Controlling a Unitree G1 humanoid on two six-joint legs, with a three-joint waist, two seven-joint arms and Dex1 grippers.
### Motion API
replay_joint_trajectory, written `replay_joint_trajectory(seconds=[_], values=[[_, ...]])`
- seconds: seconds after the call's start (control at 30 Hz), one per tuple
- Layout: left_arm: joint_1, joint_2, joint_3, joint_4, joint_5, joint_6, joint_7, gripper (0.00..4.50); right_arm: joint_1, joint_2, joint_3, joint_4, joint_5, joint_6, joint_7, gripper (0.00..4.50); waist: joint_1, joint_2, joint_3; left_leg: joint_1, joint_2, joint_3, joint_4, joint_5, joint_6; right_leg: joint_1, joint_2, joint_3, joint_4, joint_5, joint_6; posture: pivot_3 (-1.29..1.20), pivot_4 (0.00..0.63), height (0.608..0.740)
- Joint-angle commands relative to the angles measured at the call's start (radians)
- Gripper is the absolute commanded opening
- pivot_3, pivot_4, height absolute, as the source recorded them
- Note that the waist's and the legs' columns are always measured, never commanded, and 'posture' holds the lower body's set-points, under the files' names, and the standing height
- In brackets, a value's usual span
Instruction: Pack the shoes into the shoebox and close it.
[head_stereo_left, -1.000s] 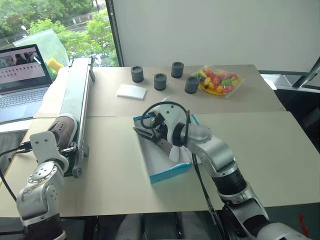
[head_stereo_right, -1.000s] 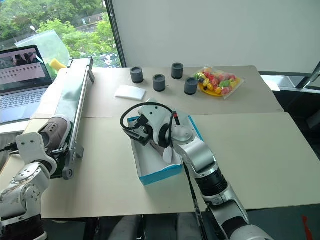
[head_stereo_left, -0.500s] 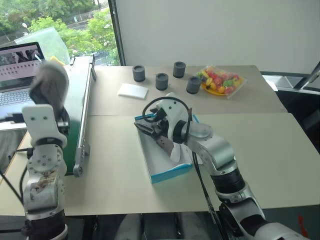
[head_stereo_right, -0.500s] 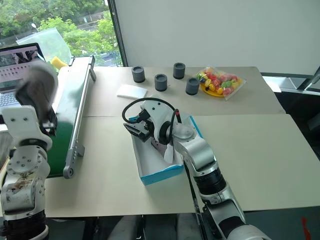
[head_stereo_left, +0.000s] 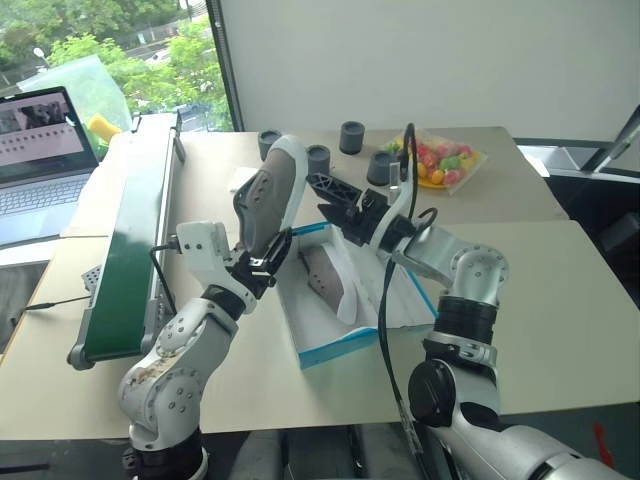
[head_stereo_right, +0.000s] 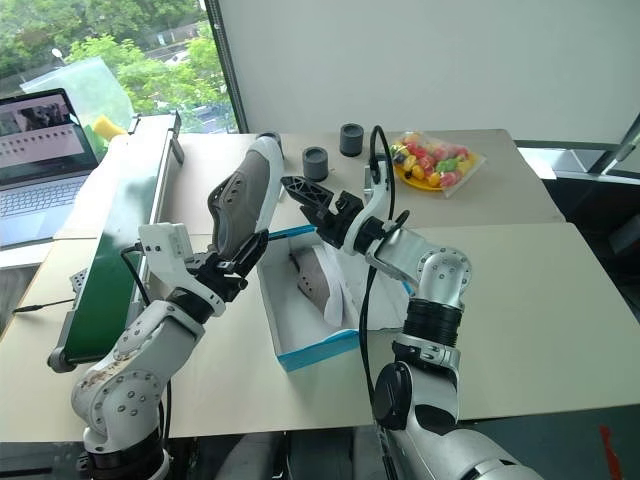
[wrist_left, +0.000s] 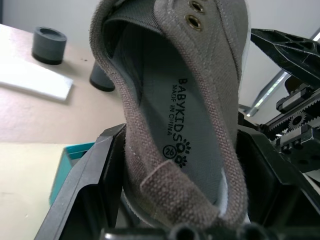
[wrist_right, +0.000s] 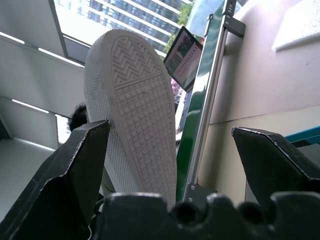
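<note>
The box (head_stereo_left: 340, 345) sits open near the desk (head_stereo_left: 560, 320) front edge, one shoe (head_stereo_left: 322, 278) already lying inside; the left tool (head_stereo_left: 262, 268), a second ago down at the conveyor (head_stereo_left: 125, 240) with the second shoe (head_stereo_left: 268, 195), now pinches it by the heel, toe up, just beside the box; the right tool (head_stereo_left: 335, 200), earlier inside the box, has risen and stands spread behind the raised shoe; likely a handover or drop-in comes next; lid not yet shut.

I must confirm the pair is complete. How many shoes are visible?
2. One shoe is held by its heel in the left gripper, beside the shoebox. The other shoe lies inside that shoebox.
</note>
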Motion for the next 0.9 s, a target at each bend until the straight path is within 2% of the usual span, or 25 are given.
replay_joint_trajectory(seconds=[0.03, 0.37, 0.43, 0.57, 0.73, 0.9], values=[[-0.027, -0.004, -0.001, -0.031, -0.091, 0.027, 0.015, 2.82, -0.050, 0.096, 0.038, -0.043, 0.104, -0.009, -0.061, 4.50, 0.001, 0.000, 0.000, 0.000, 0.000, 0.000, 0.001, 0.000, 0.000, 0.001, 0.000, 0.000, 0.000, 0.000, 0.000, 0.00, 0.150, 0.740], [-0.057, 0.024, 0.049, 0.056, -0.130, 0.015, 0.079, 2.82, 0.025, 0.068, 0.147, -0.135, 0.309, -0.045, -0.164, 4.50, 0.008, 0.000, 0.000, -0.001, -0.001, 0.000, 0.003, 0.000, 0.000, 0.002, 0.000, -0.001, -0.001, 0.000, 0.001, 0.00, 0.150, 0.740], [-0.068, 0.062, 0.025, 0.054, -0.096, 0.010, 0.061, 2.82, 0.033, 0.054, 0.164, -0.139, 0.325, -0.051, -0.175, 4.50, 0.012, 0.000, 0.000, 0.000, -0.001, 0.000, 0.003, 0.000, 0.000, 0.002, 0.000, -0.001, -0.001, 0.000, 0.001, 0.00, 0.150, 0.740], [-0.087, 0.070, -0.001, 0.052, -0.098, 0.006, 0.075, 2.82, 0.042, 0.032, 0.198, -0.146, 0.352, -0.070, -0.193, 4.50, 0.014, 0.000, 0.000, -0.001, -0.001, 0.000, 0.003, 0.000, 0.000, 0.002, 0.000, -0.001, -0.001, 0.000, 0.001, 0.00, 0.150, 0.740], [-0.120, 0.079, -0.069, 0.023, -0.078, 0.011, 0.068, 2.82, 0.057, -0.009, 0.293, -0.165, 0.279, -0.052, -0.168, 4.50, 0.015, 0.000, 0.000, -0.001, -0.001, 0.000, 0.003, 0.000, 0.000, 0.001, 0.000, -0.001, -0.001, 0.000, 0.001, 0.00, 0.150, 0.740], [-0.126, 0.070, -0.116, -0.008, -0.092, 0.020, 0.056, 2.82, 0.065, -0.024, 0.328, -0.162, 0.238, -0.065, -0.139, 4.50, 0.015, 0.000, 0.000, -0.001, -0.001, 0.000, 0.003, 0.000, 0.000, 0.002, 0.000, -0.001, -0.001, 0.000, 0.001, 0.00, 0.150, 0.740]])
